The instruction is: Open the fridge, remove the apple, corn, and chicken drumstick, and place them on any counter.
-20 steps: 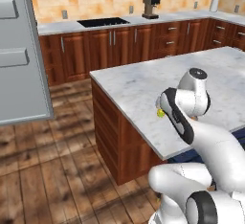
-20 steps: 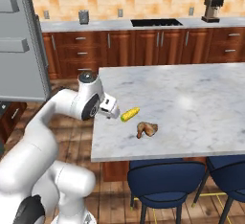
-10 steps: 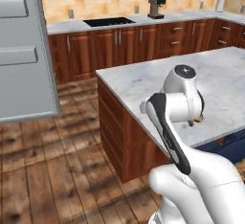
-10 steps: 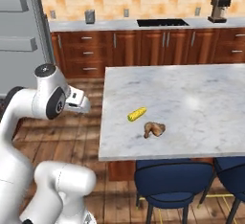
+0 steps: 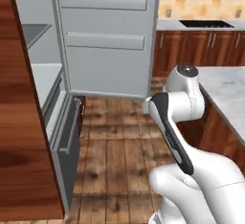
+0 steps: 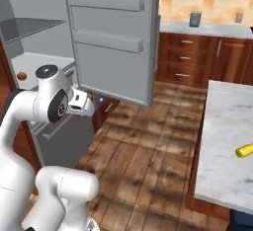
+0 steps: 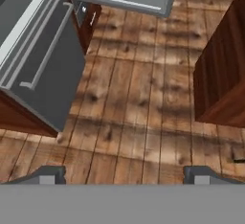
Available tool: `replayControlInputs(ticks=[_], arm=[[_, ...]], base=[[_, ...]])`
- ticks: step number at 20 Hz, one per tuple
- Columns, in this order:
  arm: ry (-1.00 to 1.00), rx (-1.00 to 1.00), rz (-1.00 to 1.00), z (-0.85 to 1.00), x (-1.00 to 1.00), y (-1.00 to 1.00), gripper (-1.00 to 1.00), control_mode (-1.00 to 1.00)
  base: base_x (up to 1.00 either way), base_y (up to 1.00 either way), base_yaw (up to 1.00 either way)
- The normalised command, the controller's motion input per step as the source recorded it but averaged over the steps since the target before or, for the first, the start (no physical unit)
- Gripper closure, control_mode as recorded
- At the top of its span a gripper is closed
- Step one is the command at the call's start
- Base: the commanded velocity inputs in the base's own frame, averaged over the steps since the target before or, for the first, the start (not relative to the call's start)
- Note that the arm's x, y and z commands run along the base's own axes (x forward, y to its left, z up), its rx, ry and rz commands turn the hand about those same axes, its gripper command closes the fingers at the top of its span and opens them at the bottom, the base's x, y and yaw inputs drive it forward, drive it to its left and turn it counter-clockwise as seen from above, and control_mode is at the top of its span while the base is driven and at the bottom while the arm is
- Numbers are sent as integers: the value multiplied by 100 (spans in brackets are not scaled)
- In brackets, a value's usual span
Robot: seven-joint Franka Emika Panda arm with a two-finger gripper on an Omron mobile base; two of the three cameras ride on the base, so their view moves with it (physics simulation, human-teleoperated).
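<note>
We are holding our pincer (image 7: 124, 175) spread wide and empty over the wooden floor (image 7: 139, 103). The fridge (image 6: 111, 37) is standing open with the apple (image 6: 21, 76) sitting inside. The corn (image 6: 244, 150) is lying on the bench (image 6: 225, 141).

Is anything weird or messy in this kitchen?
Nothing is spilled or broken. The fridge door hangs wide open, which fits the job. A corn cob lies loose on the marble counter, and a small red apple sits on a fridge shelf.
</note>
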Motion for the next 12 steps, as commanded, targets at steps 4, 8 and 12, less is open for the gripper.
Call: replayControlInputs(ticks=[4,8,12], arm=[[0,0,0,0,0,0,-100,100],[0,0,0,0,0,0,-100,100],[0,0,0,0,0,0,-100,100]], base=[[91,3,66],[98,-4,54],[94,7,45]])
